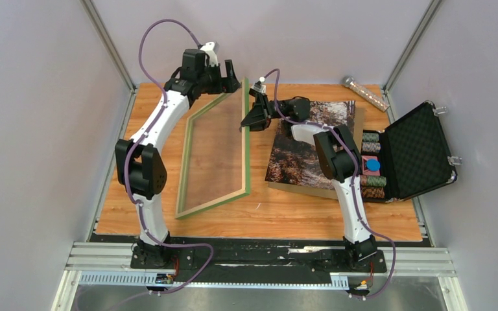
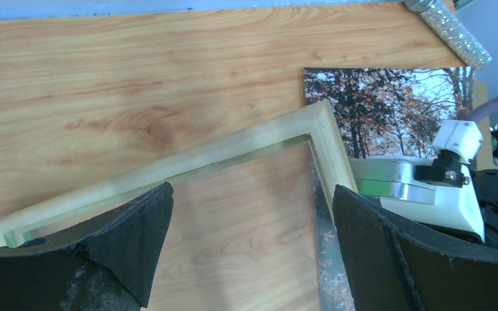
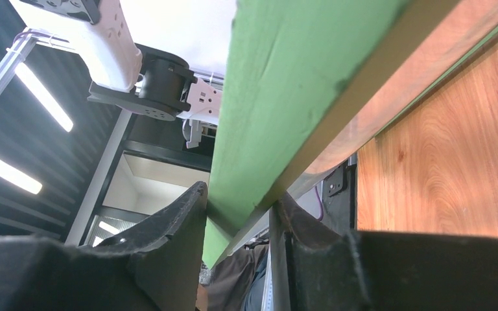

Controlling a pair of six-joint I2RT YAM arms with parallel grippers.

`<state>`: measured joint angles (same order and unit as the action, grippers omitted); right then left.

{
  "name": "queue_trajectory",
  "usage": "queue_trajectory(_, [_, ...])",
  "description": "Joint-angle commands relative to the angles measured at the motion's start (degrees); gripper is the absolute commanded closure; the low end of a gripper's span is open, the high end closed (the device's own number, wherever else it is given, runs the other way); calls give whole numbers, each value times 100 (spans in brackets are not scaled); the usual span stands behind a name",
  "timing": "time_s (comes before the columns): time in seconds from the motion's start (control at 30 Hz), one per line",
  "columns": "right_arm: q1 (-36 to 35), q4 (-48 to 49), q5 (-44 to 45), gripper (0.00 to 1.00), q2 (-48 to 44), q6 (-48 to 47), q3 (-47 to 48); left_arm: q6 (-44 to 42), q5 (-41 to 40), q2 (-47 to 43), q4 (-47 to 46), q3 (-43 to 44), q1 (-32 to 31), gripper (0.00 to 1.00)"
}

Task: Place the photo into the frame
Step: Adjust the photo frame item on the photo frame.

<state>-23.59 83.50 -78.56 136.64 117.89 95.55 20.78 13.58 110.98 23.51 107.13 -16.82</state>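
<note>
Frame (image 1: 249, 149) stood tilted on the left half of a pale wooden worktop (image 1: 285, 214). Its left long rail was down on the boards. Its green right rail was raised, and wood grain showed through the opening.

A plain grey-lilac wall (image 1: 32, 129) closed off the far left of the room, with a metal corner post where it met the back wall (image 1: 266, 32). The left arm reached along that side to the frame's far corner. There the left gripper (image 2: 253, 194) hung released, its fingers spread wide above the pale wood of the corner and touching nothing.

Just right of the frame, the right gripper (image 3: 240, 197) was clenched on the green rail, one finger pressed to each face.

The photo (image 1: 298, 155) lay flat and picture side up to the right of the frame, on a brown backing board (image 1: 311, 188) that showed past its edges. The right arm passed over part of it.

Further right sat an open black case (image 1: 421, 149) with its foam-lined lid leaning back. Rows of chips (image 1: 371, 146) sat in its tray, with a blue disc (image 1: 373, 165) on top. A glittery tube (image 1: 365, 94) lay at the far right corner, near the right wall (image 1: 480, 78).

A metal rail (image 1: 266, 259) carrying both arm bases ran along the near edge.
</note>
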Motion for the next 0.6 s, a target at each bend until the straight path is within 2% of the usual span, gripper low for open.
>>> queue_trajectory(0.0, [-51,825,160,64,-226,288,195,92,-334,138,339,552,-97,0])
queue_trajectory(0.57, [-49,829,123,64,-243,254,101,24,-645,510,644,970,-216,0])
